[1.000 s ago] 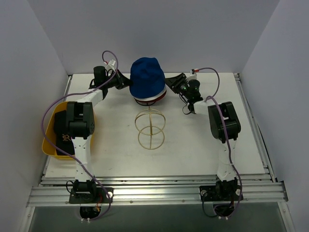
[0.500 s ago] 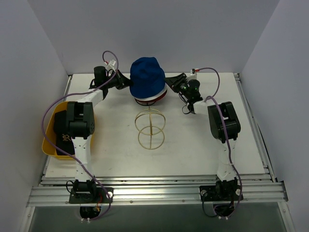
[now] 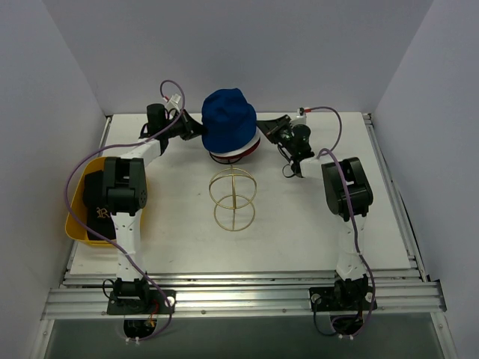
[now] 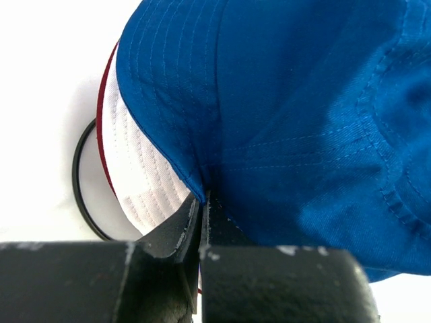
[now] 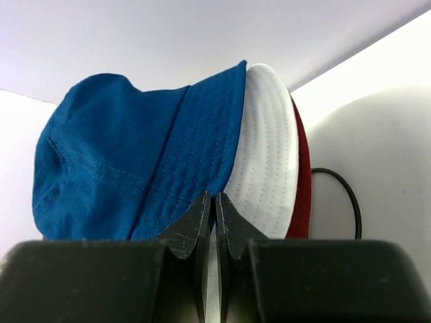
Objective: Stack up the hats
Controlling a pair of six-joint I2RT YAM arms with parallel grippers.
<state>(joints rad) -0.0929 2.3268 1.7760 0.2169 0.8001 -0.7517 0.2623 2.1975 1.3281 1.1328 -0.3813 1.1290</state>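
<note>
— Where do the hats sit on the table [image 3: 314, 224]?

— Three are piled at its far middle. The blue hat [image 3: 228, 120] is on top, the white bucket hat [image 5: 269, 155] is under it, and the dark red bucket hat [image 5: 302, 182] is lowest. A yellow tub [image 3: 73, 224] at the left edge holds something dark, and I cannot tell if that is the cap. A gold wire frame [image 3: 233, 198] stands just nearer than the pile.

— And the arms?

— The pile lies between them, neither nearer. The left pincer [image 3: 197, 127] is nipped onto the blue brim's left side. The right pincer [image 3: 262, 127] is closed to a slit at the opposite brim, but I cannot tell if cloth is inside.

— Anything hidden?

— A black wire ring [image 4: 81, 178] pokes from beneath the pile, mostly covered.
</note>
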